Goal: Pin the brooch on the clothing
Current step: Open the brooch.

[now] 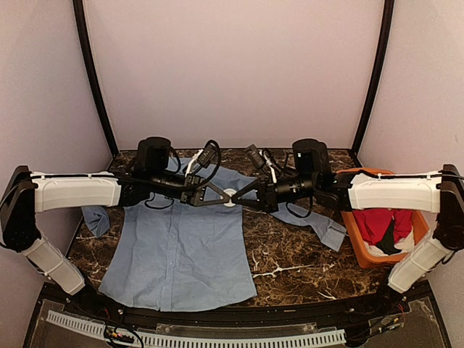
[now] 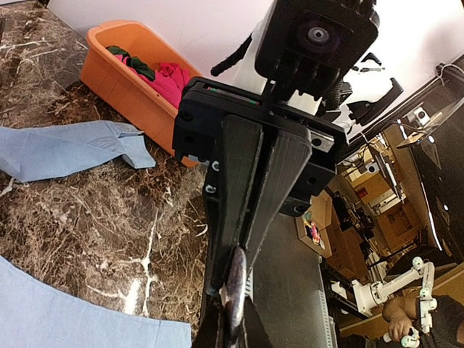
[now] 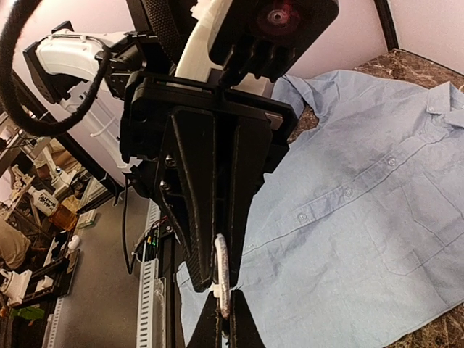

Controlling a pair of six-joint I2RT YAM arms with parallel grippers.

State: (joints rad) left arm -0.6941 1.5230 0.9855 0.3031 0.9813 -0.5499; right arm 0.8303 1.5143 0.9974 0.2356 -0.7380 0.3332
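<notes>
Both my jaws are clenched on the brooch (image 1: 229,197), left gripper (image 1: 220,195) and right gripper (image 1: 239,197) tip to tip, aloft over the flat shirt (image 1: 181,246). Risk: the rim grips are thin. An uneven pull between my arms could twist it free, and it would drop.

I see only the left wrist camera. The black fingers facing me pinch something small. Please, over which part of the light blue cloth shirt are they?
Observer: In the top view, the left fingers and the right fingers meet tip to tip over the upper part of the light blue button-up cloth shirt.
Operator: And what is the small thing?
Observer: The right wrist view shows it as a white round brooch, held at the fingertips.
</notes>
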